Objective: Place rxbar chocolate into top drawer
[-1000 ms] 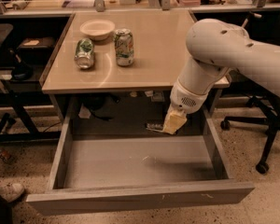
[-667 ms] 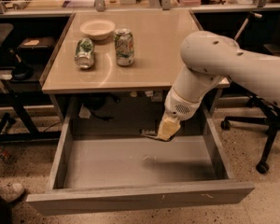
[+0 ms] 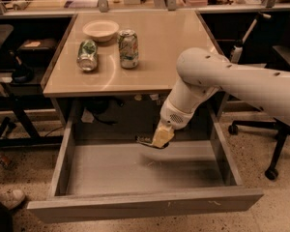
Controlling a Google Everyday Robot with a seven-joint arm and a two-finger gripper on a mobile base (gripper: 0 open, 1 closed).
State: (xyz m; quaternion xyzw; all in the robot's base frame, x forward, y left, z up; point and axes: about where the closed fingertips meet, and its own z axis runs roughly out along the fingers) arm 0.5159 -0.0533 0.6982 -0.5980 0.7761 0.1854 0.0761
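Rxbar chocolate, small flat black wrapped bar, sticks out leftward from the pale two-finger gripper, which is clamped on its right end. Both hang just below the table's front edge, right of middle, over the back of the wide grey top drawer, which is pulled open.

The bar is likely light, thin, fairly stiff, with a slick wrapper. Held by one end it may pivot, so pinching the flat faces nearer the middle is safer.

Tan table: green-and-white can lying down, upright can and pale bowl sit toward the back left corner.
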